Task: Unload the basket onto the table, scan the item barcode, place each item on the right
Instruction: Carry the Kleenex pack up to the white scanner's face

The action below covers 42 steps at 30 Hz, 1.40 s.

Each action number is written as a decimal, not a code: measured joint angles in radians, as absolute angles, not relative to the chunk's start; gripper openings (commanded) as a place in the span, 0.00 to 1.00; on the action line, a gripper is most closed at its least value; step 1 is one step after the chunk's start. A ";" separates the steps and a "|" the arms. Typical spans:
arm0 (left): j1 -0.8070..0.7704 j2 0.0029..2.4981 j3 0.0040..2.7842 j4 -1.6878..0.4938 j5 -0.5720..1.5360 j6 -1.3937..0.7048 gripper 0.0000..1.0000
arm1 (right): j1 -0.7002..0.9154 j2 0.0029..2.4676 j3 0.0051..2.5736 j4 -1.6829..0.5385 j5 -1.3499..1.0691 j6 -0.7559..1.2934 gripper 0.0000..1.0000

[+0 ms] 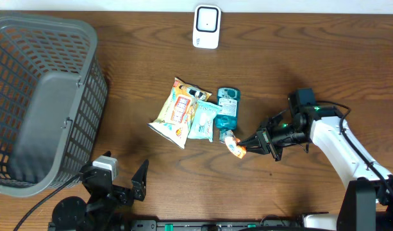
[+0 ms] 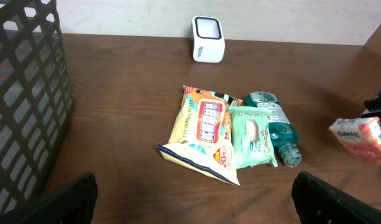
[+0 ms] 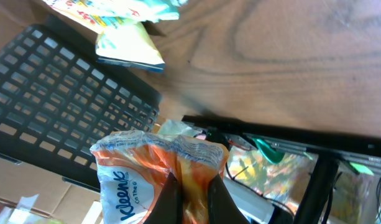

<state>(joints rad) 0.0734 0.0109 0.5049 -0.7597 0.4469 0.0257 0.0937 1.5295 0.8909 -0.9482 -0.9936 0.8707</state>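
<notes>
Two end effectors are in play, and yours on the right is the busy one. Your right end effector (image 1: 246,147) is clamped tight on the tissue pack (image 1: 233,144), jaws pinched narrow on it. Look at the right wrist view: your fingers (image 3: 171,198) nip the orange crimped edge, and the pack's white face with its blue lettering sticks out ahead of the tips. The pack is clear of the table (image 1: 299,51).

Just past the pack's far end lies the blue-green bottle (image 1: 227,109). Beyond that, side by side, are the pale green wipes pack (image 1: 201,120) and the yellow snack bag (image 1: 177,112). Your white scanner (image 1: 206,27) is well apart from that end effector, up past the whole cluster at the far edge of the table.

Your left end effector (image 1: 122,178) sits at the near edge with its jaws spread wide and nothing between them. Ahead of it lie the snack bag and the wipes. Off to its left stands the grey basket (image 1: 87,38), and the held pack shows far out to its right.
</notes>
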 measured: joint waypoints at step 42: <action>0.073 0.010 0.504 -0.759 0.446 0.026 0.98 | 0.472 1.872 0.889 1.136 0.175 0.210 0.01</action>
<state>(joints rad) 0.0734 0.0101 0.5041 -0.7589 0.4461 0.0257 0.4717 1.8725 0.8886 1.1358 0.1745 0.2096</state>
